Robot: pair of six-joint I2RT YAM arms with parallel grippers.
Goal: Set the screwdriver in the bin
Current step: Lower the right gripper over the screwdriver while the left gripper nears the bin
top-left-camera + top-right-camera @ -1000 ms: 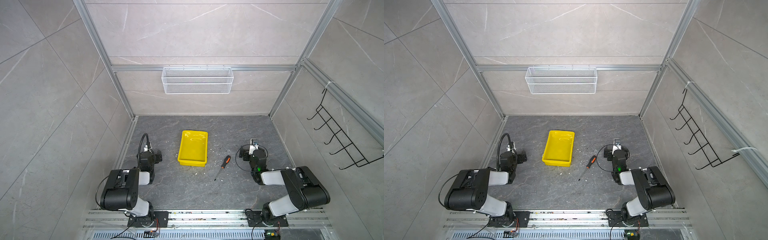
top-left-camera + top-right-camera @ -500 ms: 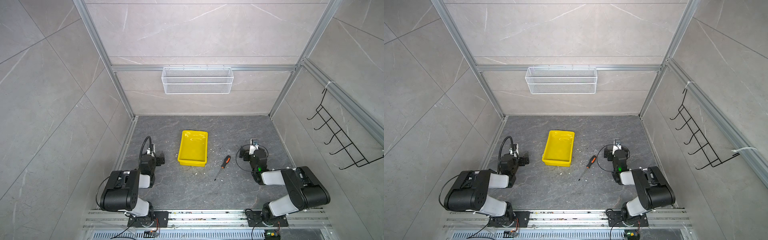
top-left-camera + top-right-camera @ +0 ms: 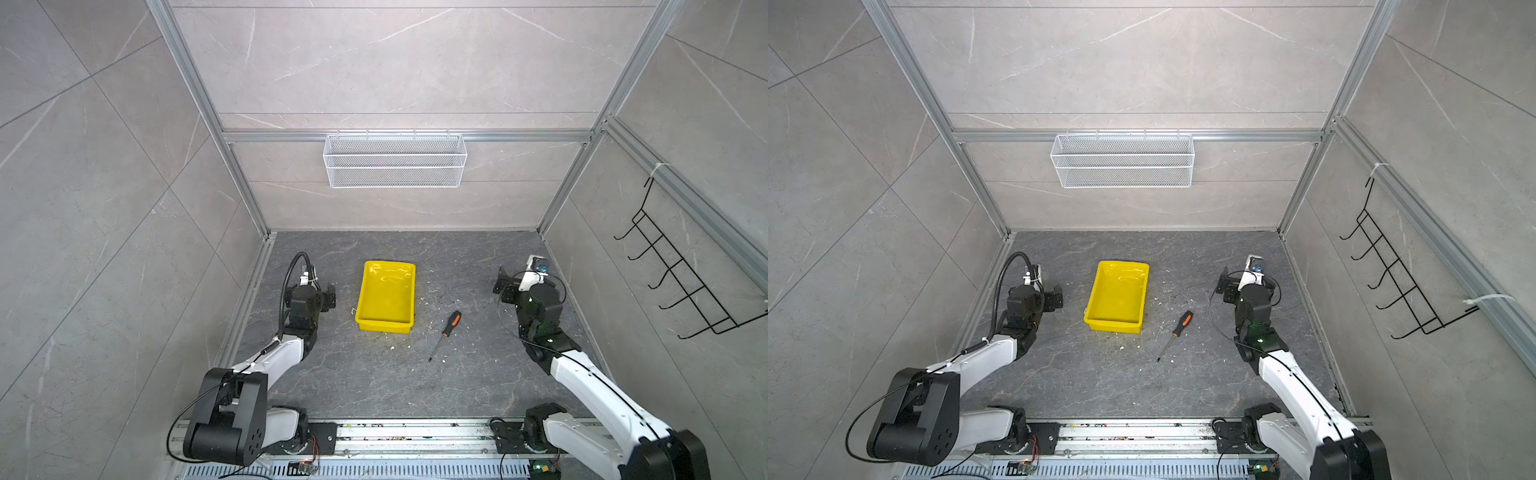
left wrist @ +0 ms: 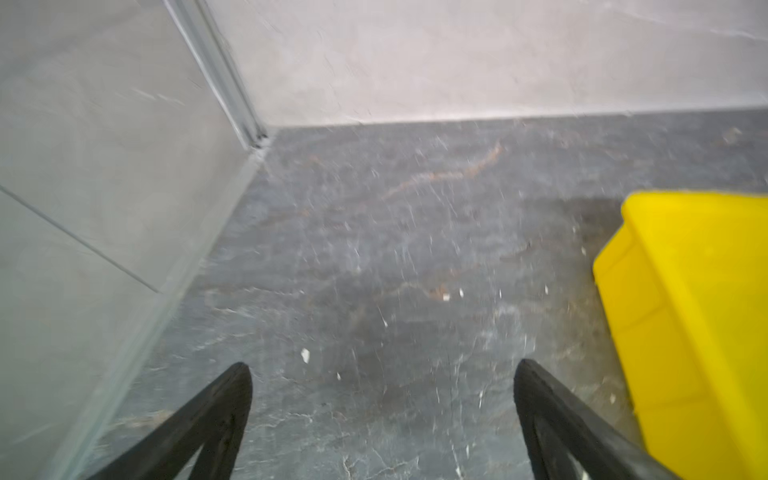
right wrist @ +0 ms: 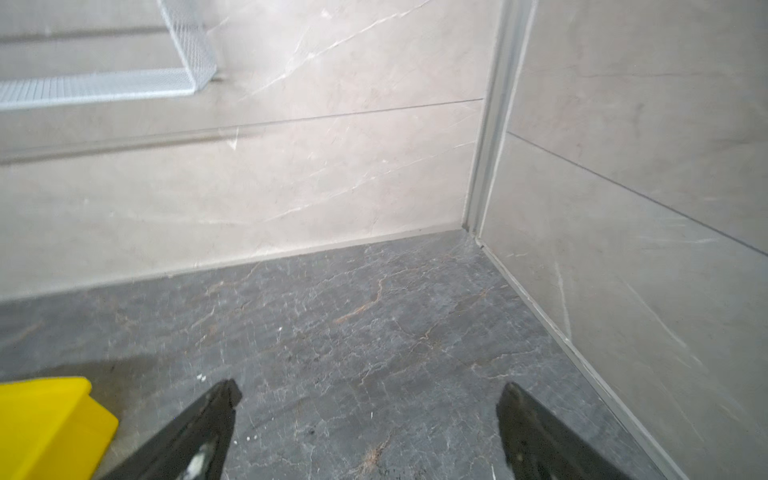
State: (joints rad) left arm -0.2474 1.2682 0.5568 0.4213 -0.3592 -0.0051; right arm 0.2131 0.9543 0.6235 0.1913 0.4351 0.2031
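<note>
Your right gripper (image 5: 368, 399) has its jaws spread wide with only bare dark stone floor (image 5: 374, 324) between them — nothing held, nothing touched. Your left gripper (image 4: 382, 374) stands just as wide apart, also empty, over the floor beside the yellow bin (image 4: 685, 311); that wrist view is blurred.

In both top views the screwdriver (image 3: 446, 332) (image 3: 1177, 330) lies flat on the floor, at about 4 o'clock from the bin (image 3: 386, 328) (image 3: 1115, 326), near its closest corner but not touching it. Its black handle with the orange band points toward 1 o'clock, the thin shaft toward 7 o'clock.

From the screwdriver, your right gripper (image 3: 505, 284) sits at about 2 o'clock, well apart. Your left gripper (image 3: 328, 297) is at 9 o'clock from the bin, just beside its long wall.
</note>
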